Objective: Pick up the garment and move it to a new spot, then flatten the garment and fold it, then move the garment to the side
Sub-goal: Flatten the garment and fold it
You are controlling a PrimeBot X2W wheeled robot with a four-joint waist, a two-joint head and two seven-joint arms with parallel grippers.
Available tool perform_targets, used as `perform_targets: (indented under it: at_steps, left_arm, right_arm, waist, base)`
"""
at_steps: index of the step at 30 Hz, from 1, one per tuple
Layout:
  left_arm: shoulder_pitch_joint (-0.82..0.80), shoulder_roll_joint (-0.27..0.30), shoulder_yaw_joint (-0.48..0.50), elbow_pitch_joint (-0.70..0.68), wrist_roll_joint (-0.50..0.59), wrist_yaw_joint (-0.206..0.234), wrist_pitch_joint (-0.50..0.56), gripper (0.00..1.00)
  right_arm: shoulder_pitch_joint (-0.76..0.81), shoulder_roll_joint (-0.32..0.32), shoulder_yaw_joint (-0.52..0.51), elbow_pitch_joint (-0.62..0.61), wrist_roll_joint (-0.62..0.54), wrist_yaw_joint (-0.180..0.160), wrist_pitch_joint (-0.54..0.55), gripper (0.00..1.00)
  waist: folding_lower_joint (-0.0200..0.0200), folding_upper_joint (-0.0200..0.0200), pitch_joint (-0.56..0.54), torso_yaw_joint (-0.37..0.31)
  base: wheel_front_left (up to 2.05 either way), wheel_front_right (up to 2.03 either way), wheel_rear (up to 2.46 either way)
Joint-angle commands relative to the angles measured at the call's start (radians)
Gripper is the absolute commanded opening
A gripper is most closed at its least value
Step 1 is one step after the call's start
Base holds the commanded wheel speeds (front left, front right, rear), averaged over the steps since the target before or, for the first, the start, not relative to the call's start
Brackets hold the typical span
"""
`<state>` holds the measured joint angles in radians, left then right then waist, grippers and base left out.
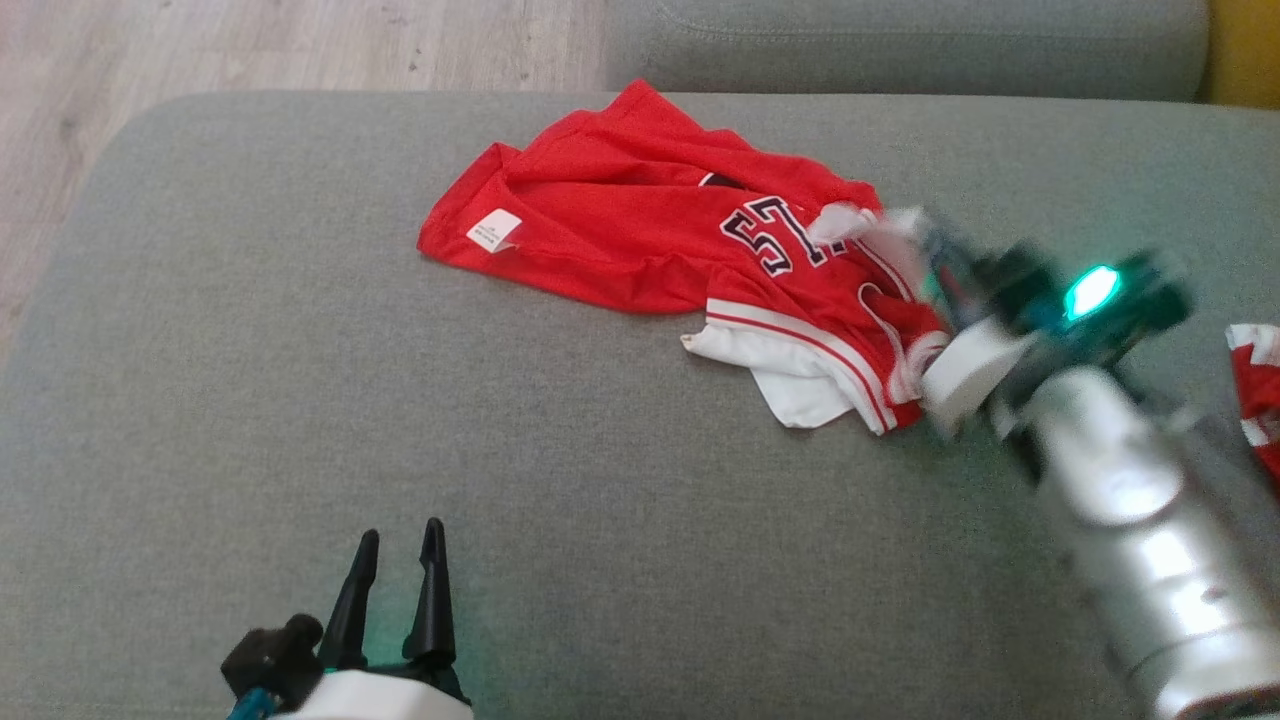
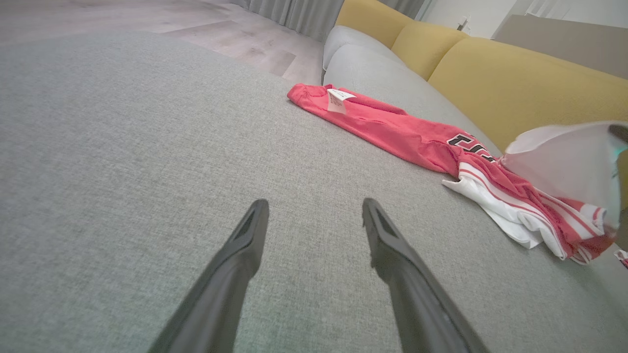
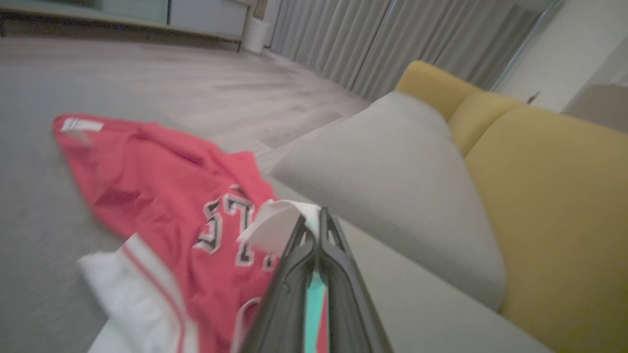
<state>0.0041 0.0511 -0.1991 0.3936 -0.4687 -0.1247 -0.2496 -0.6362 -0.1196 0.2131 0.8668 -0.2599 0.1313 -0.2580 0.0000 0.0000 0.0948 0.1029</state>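
The garment point(image 1: 640, 220), a red jersey with white trim and dark numerals, lay crumpled on the far half of the grey seat point(image 1: 300, 350), toward its right side. At the seat's near edge, left of centre, the left gripper point(image 1: 400, 535) hung just above the fabric with its jaws apart and nothing between them; in its wrist view the left gripper point(image 2: 314, 206) pointed across bare seat toward the garment point(image 2: 392, 130). Farther in, the garment's white-trimmed end sat bunched nearest the middle of the seat, and its red body stretched away to the left with a white label point(image 1: 494, 229) turned up at the far left corner. At the garment's right end the right gripper point(image 1: 885, 228), blurred, reached in from the seat's right side. In its wrist view the right gripper point(image 3: 312, 215) was closed, pinching a white fold of the garment point(image 3: 162, 196) lifted off the seat. A second red-and-white cloth point(image 1: 1255, 380) showed at the seat's right edge. Behind the seat ran a grey back cushion point(image 1: 900, 45) with a yellow cushion point(image 1: 1245, 50) at its right, and wooden floor point(image 1: 200, 45) lay beyond the far left corner.
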Motion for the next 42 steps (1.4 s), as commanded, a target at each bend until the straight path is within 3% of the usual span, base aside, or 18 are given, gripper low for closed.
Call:
perform_targets:
  at_steps: [1, 7, 8, 12, 19, 23, 24, 28, 33, 36, 37, 42]
  left_arm:
    - [-0.018, -0.001, 0.025, -0.028, -0.011, -0.006, -0.012, 1.0]
    - [-0.01, -0.001, -0.019, -0.031, -0.01, -0.006, -0.012, 1.0]
    - [-0.011, -0.001, -0.037, -0.031, -0.009, -0.006, -0.012, 1.0]
    - [-0.02, -0.001, -0.07, -0.029, -0.009, -0.006, -0.012, 1.0]
    - [-0.06, -0.001, -0.124, -0.035, -0.009, -0.006, -0.012, 1.0]
    - [-0.074, -0.001, -0.147, -0.044, -0.019, -0.006, -0.012, 1.0]
    - [-0.075, -0.001, -0.151, -0.046, -0.021, -0.006, -0.012, 1.0]
    - [-0.08, -0.001, -0.158, -0.048, -0.034, -0.006, -0.012, 1.0]
    - [-0.082, -0.001, -0.153, -0.046, -0.033, -0.006, -0.012, 1.0]
    - [-0.075, -0.001, -0.145, -0.041, -0.018, -0.006, -0.012, 1.0]
    - [-0.075, -0.001, -0.145, -0.041, -0.018, -0.006, -0.012, 1.0]
    - [-0.065, -0.001, -0.139, -0.034, -0.004, -0.006, -0.012, 1.0]
  right_arm:
    - [-0.073, -0.021, -0.003, -0.045, 0.016, -0.001, -0.004, 0.0]
    - [-0.196, -0.16, -0.084, -0.043, 0.023, -0.001, -0.004, 0.0]
    - [-0.24, -0.207, -0.101, -0.018, 0.005, -0.001, 0.004, 0.0]
    - [-0.312, -0.285, -0.142, 0.024, -0.039, -0.001, 0.032, 0.0]
    - [-0.41, -0.399, -0.277, 0.03, -0.14, -0.001, 0.089, 0.0]
    - [-0.455, -0.424, -0.353, 0.029, -0.192, -0.001, 0.113, 0.04]
    - [-0.46, -0.422, -0.369, 0.034, -0.204, -0.001, 0.122, 1.0]
    - [-0.434, -0.353, -0.42, 0.066, -0.216, -0.001, 0.102, 1.0]
    - [-0.314, -0.215, -0.415, 0.113, -0.18, -0.001, 0.017, 1.0]
    - [-0.196, -0.101, -0.331, 0.125, -0.091, -0.001, -0.002, 1.0]
    - [-0.196, -0.101, -0.331, 0.125, -0.091, -0.001, -0.002, 1.0]
    - [-0.014, -0.024, -0.136, 0.0, 0.132, -0.001, -0.003, 1.0]
  waist:
    - [0.0, 0.0, -0.006, 0.001]
    - [0.0, 0.0, -0.004, 0.042]
    - [0.0, 0.0, 0.009, 0.067]
    - [0.0, 0.0, 0.048, 0.13]
    - [0.0, 0.0, 0.128, 0.253]
    - [0.0, 0.0, 0.16, 0.295]
    - [0.0, 0.0, 0.164, 0.299]
    - [0.0, 0.0, 0.166, 0.294]
    - [0.0, 0.0, 0.134, 0.26]
    - [0.0, 0.0, 0.105, 0.226]
    - [0.0, 0.0, 0.105, 0.226]
    - [0.0, 0.0, 0.078, 0.195]
  base:
    - [0.0, 0.0, 0.0]
    - [0.0, 0.0, 0.0]
    - [0.0, 0.0, 0.0]
    - [0.0, 0.0, 0.0]
    - [0.0, 0.0, 0.0]
    - [0.0, 0.0, 0.0]
    - [0.0, 0.0, 0.0]
    - [0.0, 0.0, 0.0]
    - [0.0, 0.0, 0.0]
    - [0.0, 0.0, 0.0]
    - [0.0, 0.0, 0.0]
    - [0.0, 0.0, 0.0]
